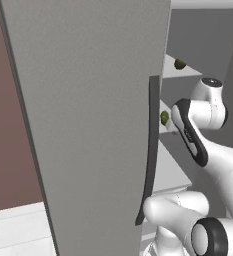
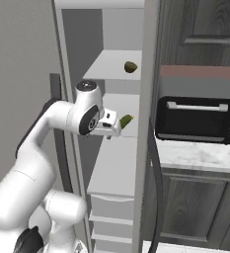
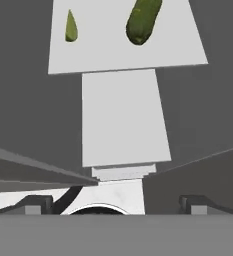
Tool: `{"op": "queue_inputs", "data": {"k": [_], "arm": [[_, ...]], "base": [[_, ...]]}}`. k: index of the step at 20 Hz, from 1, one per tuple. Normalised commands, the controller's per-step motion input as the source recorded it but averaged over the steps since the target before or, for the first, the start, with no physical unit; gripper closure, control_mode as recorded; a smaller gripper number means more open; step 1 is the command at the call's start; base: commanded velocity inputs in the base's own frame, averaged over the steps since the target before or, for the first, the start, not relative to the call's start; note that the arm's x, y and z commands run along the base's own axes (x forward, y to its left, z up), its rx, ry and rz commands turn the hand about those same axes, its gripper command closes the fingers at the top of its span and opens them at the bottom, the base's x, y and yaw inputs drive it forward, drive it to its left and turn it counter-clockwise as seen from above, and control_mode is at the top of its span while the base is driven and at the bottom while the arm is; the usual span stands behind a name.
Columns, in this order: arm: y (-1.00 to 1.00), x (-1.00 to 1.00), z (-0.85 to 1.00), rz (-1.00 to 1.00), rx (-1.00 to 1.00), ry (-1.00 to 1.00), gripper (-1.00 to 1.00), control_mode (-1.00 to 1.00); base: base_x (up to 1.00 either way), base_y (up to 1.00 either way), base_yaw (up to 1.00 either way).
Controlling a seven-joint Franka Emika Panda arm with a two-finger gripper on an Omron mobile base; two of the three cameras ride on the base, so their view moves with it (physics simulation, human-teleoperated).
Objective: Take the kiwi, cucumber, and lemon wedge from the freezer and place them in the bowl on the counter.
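The freezer [image 2: 114, 173] stands open, its grey door [image 1: 88, 125] swung out to the left. A brown kiwi [image 2: 131, 66] lies on the upper shelf, also seen as the kiwi [image 1: 179, 64]. On the middle shelf lie the dark green cucumber [image 3: 143, 20] and, apart from it, a small lemon wedge [image 3: 71, 27]. My gripper [image 2: 110, 129] hangs open just in front of that shelf, close beside the cucumber [image 2: 126, 121], holding nothing. In the hand view the gripper [image 3: 117, 205] shows both tips wide apart. The bowl is out of view.
A black toaster oven [image 2: 198, 118] sits on the marble counter [image 2: 200, 153] right of the freezer, over dark cabinets [image 2: 195, 202]. The door's long dark handle [image 1: 150, 150] runs close by my arm. Lower shelves and drawers [image 2: 111, 202] lie beneath the gripper.
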Motion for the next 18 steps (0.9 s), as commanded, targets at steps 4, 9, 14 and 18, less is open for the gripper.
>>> {"op": "queue_inputs", "data": {"k": [4,9,14,18], "arm": [[-0.01,0.57,0.0,0.04,0.03,0.02,-1.0,-1.0],[-0.13,0.52,0.0,0.07,0.04,0.05,-1.0,-1.0],[-0.06,0.47,-0.01,0.03,0.06,0.0,-1.0,-1.0],[0.0,0.29,-0.09,0.04,0.03,-0.03,-1.0,-1.0]], "base": [[0.0,0.0,0.0],[0.0,0.0,0.0],[0.0,0.0,0.0],[0.0,0.0,0.0]]}}
